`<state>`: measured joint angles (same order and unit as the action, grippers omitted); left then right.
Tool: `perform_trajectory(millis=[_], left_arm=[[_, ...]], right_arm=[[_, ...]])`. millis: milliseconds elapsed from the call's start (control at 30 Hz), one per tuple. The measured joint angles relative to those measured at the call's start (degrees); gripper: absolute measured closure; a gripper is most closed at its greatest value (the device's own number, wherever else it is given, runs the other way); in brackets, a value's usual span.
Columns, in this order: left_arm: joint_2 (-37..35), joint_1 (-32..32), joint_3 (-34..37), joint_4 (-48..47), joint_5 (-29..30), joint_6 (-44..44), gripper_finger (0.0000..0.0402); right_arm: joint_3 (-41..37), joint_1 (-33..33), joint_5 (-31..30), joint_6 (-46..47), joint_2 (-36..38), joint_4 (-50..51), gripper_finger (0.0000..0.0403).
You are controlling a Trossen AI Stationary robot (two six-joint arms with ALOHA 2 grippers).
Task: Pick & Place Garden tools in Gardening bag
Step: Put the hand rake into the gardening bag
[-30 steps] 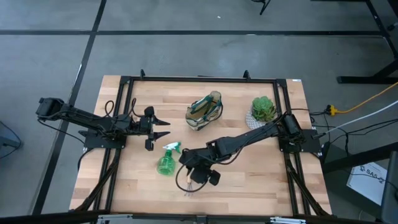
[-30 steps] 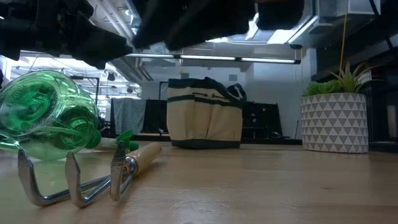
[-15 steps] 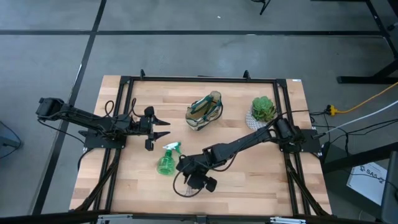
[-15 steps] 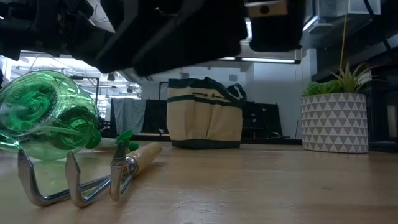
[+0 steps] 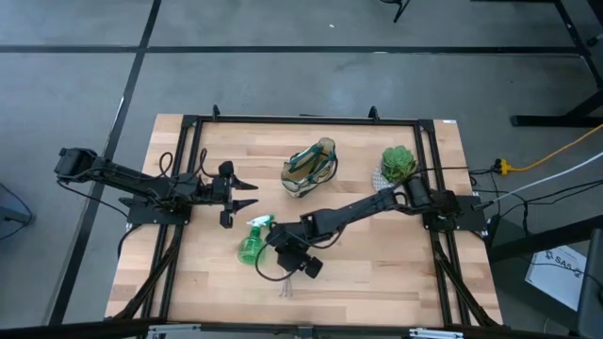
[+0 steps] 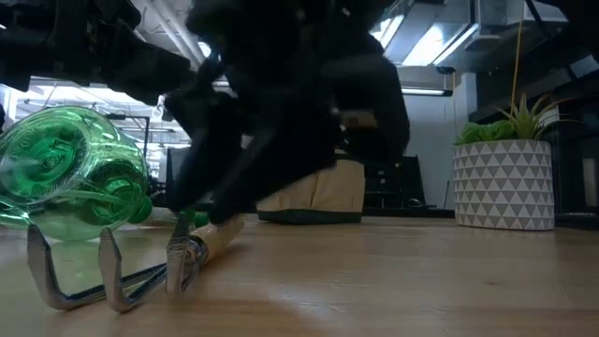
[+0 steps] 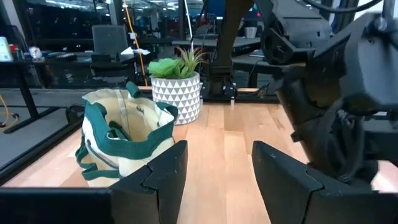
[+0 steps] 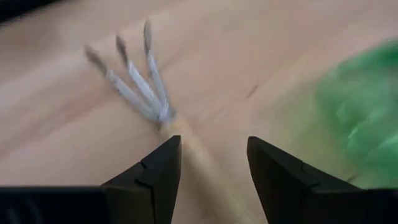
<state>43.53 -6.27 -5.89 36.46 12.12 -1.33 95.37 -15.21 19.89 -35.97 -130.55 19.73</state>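
1. The right gripper (image 5: 283,256) hangs low over the front middle of the wooden surface (image 5: 377,273), just beside the green spray bottle (image 5: 251,247); its fingers (image 8: 149,180) are spread apart with nothing between them.
2. Beneath those fingers lies the small rake (image 8: 134,84), flat on the surface, its three tines pointing toward the surface's front edge and its wooden handle running back between the two fingers (the handle's far end is hidden by the gripper).
3. In the low view the rake (image 6: 112,271) rests on its tines and the spray bottle (image 6: 70,168) lies on its side just behind it.
4. The gardening bag (image 5: 311,168) stands at the back middle of the surface, mouth open, well apart from the rake; the potted plant (image 5: 399,166) sits to its right.
5. The left gripper (image 5: 247,194) waits over the left part of the surface, its fingers (image 7: 158,180) parted and empty, facing the bag (image 7: 124,140).
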Motion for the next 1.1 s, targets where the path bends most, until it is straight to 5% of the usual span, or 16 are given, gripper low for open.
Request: perform_trajectory(millis=[467,900,1100], left_arm=[[0.0,0.01,-0.02,-0.93,0.0,0.01,0.0225],[0.0,0.0,0.0,-0.95,0.0,0.01,0.0224],[0.0,0.01,0.0,-0.95,0.0,0.01,0.0225]], right_arm=[[0.13,2.59,-3.17,6.06,-0.75,7.46,0.0225],[0.2,2.47,-4.77,14.71,-0.56,9.46,0.0322],[0.15,1.49,-5.49,17.62,-0.53,8.8,0.0327]])
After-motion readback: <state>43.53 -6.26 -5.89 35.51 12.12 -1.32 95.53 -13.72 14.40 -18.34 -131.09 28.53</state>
